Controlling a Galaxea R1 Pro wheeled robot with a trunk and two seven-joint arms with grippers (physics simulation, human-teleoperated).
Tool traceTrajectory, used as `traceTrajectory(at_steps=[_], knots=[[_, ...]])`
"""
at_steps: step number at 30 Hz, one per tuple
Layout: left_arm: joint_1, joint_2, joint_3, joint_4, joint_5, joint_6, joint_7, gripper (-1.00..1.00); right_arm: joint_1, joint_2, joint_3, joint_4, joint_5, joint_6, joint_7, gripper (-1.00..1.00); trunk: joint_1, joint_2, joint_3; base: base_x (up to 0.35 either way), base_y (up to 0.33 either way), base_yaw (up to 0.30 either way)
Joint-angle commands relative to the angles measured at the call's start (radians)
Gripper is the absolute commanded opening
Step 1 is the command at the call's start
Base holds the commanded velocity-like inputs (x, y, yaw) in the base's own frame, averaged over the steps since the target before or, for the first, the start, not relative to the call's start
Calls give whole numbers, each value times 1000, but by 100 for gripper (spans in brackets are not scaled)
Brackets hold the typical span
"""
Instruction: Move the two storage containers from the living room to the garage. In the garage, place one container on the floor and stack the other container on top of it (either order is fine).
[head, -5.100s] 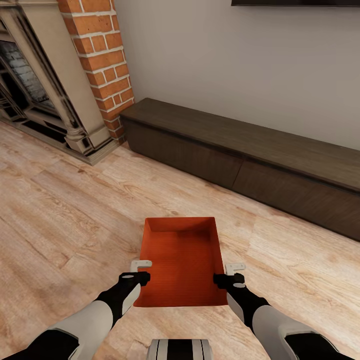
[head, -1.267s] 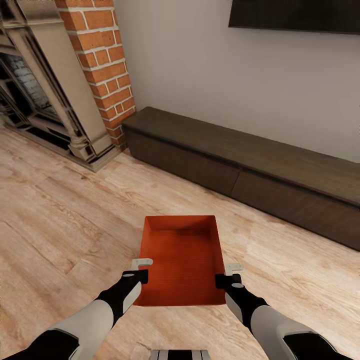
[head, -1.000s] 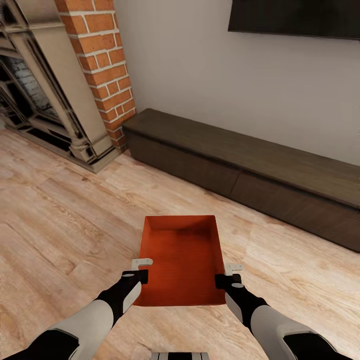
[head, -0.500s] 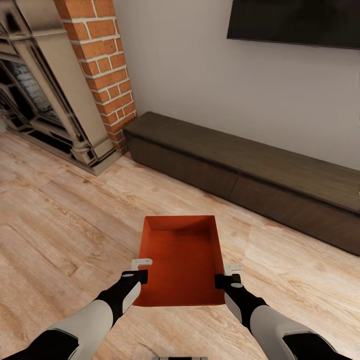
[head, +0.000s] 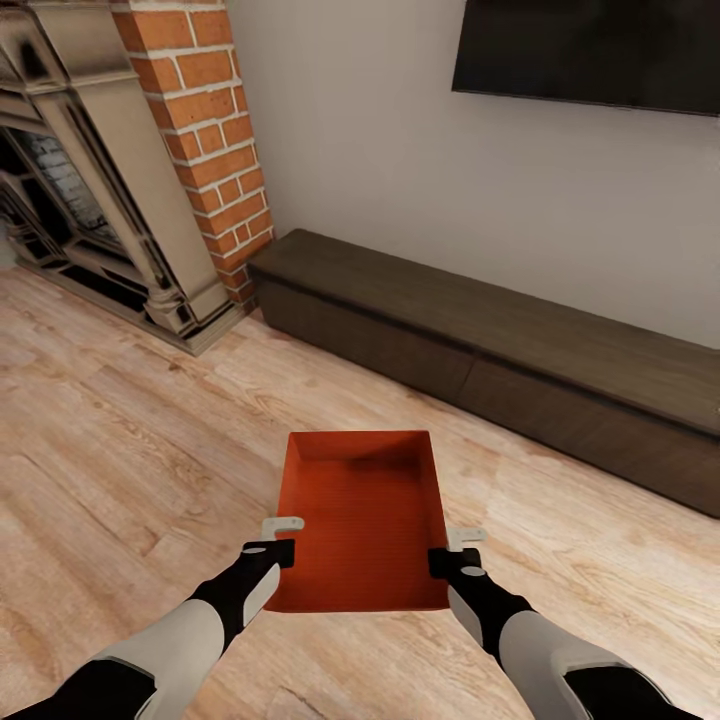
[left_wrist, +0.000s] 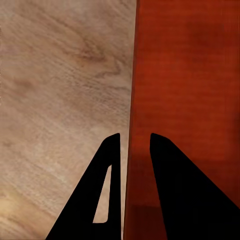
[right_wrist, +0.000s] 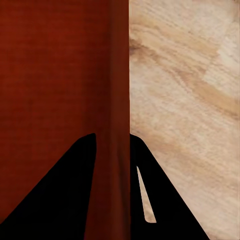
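We hold the orange-red open-topped rectangular bin (head: 365, 520) between our claws: left gripper (head: 281, 540) pinches its left wall, right gripper (head: 456, 549) its right wall, each closed on thin plastic. Its long axis runs straight ahead, above light wood planks (head: 120, 440).

view: head camera tilted up/raised | TV (head: 590, 55) shows more | robot base out of sight at bottom edge

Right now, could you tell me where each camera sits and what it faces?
Head view: high up, looking forward and down at the storage container, both forearms and the cabinet.
Left wrist view: on the left arm, along the left gripper straddling a container wall.
Right wrist view: on the right arm, along the right gripper. All share the container and plank floor.
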Motion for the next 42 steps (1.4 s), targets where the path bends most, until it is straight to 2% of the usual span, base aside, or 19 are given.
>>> traceTrajectory(at_steps=[1, 42], knots=[[0, 3, -1, -1, -5, 8, 23, -100, -1, -1, 4, -1, 1, -1, -1, -100, -4, 7, 3, 0, 0, 0], [0, 4, -1, -2, -5, 8, 23, -100, -1, -2, 4, -1, 1, -3, -1, -100, -161, 294, 131, 0, 0, 0]])
